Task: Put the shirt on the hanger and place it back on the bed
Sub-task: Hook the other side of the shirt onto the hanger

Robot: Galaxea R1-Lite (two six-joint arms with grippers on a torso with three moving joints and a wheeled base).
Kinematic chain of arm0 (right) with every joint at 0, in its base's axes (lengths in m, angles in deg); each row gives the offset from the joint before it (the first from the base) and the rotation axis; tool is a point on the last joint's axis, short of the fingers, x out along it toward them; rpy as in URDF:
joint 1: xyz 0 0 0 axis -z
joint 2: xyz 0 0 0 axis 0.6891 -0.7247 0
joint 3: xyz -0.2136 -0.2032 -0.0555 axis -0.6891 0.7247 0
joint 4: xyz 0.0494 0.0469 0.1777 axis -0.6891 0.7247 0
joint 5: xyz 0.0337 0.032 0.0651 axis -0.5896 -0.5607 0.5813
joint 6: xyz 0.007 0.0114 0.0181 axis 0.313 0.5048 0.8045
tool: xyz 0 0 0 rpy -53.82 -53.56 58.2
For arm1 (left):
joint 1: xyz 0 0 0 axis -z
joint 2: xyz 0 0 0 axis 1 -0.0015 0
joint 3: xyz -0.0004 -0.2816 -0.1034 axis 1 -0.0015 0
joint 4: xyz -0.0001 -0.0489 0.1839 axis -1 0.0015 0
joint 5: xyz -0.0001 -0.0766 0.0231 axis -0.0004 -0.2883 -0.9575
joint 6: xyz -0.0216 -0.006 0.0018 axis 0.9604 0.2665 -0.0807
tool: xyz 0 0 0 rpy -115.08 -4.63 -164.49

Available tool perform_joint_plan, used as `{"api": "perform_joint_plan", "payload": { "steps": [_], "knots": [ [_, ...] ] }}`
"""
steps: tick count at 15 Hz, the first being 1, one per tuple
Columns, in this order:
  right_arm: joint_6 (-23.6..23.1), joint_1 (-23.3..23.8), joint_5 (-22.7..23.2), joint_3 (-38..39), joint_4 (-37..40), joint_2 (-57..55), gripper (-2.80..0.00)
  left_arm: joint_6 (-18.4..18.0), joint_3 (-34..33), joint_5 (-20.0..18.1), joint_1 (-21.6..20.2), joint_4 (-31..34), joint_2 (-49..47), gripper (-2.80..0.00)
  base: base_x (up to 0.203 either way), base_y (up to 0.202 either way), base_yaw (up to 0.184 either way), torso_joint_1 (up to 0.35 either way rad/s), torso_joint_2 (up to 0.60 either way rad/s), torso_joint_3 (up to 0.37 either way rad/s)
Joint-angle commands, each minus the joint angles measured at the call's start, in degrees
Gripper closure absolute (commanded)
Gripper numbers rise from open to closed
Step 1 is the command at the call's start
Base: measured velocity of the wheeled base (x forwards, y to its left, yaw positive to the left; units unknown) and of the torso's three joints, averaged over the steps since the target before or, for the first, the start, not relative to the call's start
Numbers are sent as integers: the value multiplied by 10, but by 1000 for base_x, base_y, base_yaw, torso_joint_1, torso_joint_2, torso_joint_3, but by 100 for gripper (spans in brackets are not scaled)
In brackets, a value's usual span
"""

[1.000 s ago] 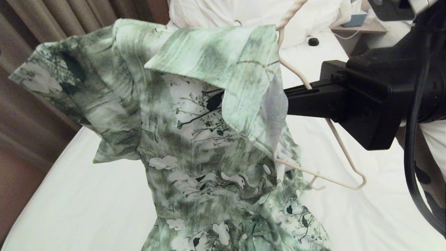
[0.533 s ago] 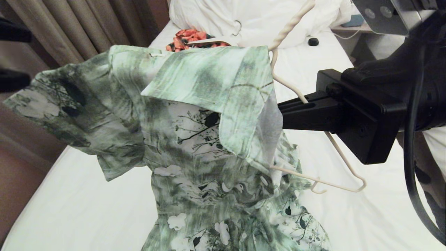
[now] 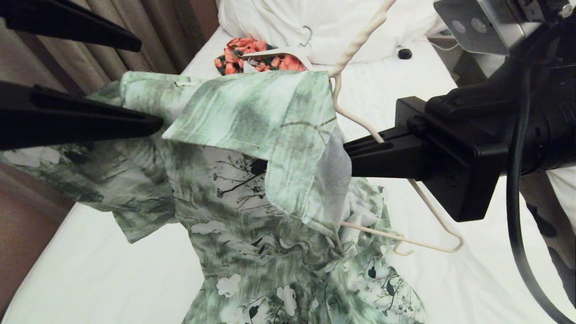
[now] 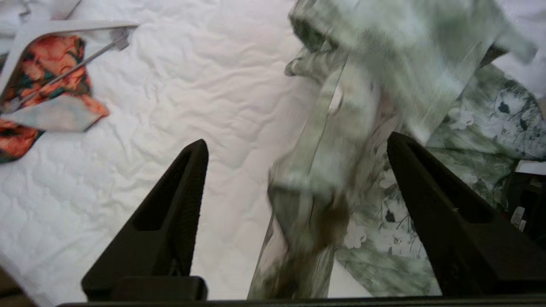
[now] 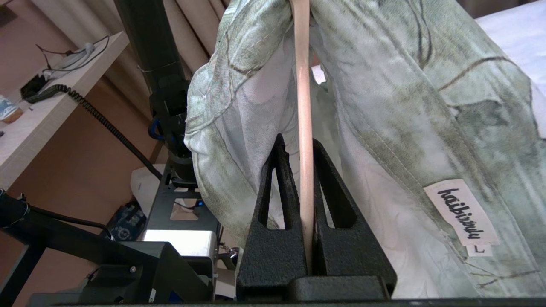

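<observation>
The green-and-white shirt (image 3: 252, 135) hangs in the air above the bed (image 3: 103, 274), its collar draped over one side of the cream wire hanger (image 3: 434, 213). The hanger's other end sticks out bare to the right. My right gripper (image 3: 348, 155) reaches in from the right, shut on the hanger's wire (image 5: 302, 85), with its tips tucked under the collar (image 5: 298, 145). At the upper left, my left gripper (image 3: 150, 84) is open beside the shirt's shoulder. Loose, blurred shirt cloth (image 4: 384, 64) hangs between its spread fingers (image 4: 296, 140), which do not pinch it.
An orange floral garment (image 3: 234, 56) on a thick white hanger (image 3: 274, 52) lies near the pillow (image 3: 324, 22) at the head of the bed. A small black object (image 3: 405, 54) rests on the sheet. Curtains (image 3: 153, 27) hang along the left, and a nightstand (image 3: 450, 40) stands at the back right.
My left gripper has opened, let go of the shirt and come into the head view at upper left. The shirt's left shoulder and sleeve have sagged lower, uncovering the orange garment behind.
</observation>
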Motion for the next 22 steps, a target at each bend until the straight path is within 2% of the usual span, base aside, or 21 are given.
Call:
{"api": "perform_joint_plan", "payload": {
  "steps": [1, 5, 10, 15, 22],
  "knots": [
    [-1, -2, 3, 0, 0, -5, 0, -1, 0, -9, -1, 0, -15, -280, 0, 0, 0, 0, 0, 0],
    [-1, -9, 3, -1, 1, -5, 0, 5, -9, -46, -13, 2, -31, -280, 0, 0, 0, 0, 0, 0],
    [-1, -12, 3, -1, 1, -5, 0, 5, -19, -50, -18, 1, -41, -280, 0, 0, 0, 0, 0, 0],
    [-1, -12, 4, -1, 7, -3, 0, 17, -18, -80, -37, -1, -49, -280, 0, 0, 0, 0, 0, 0],
    [-1, -12, 4, 0, 11, 2, 0, 27, -23, -104, -56, -1, -48, -280, 0, 0, 0, 0, 0, 0]
  ]
}}
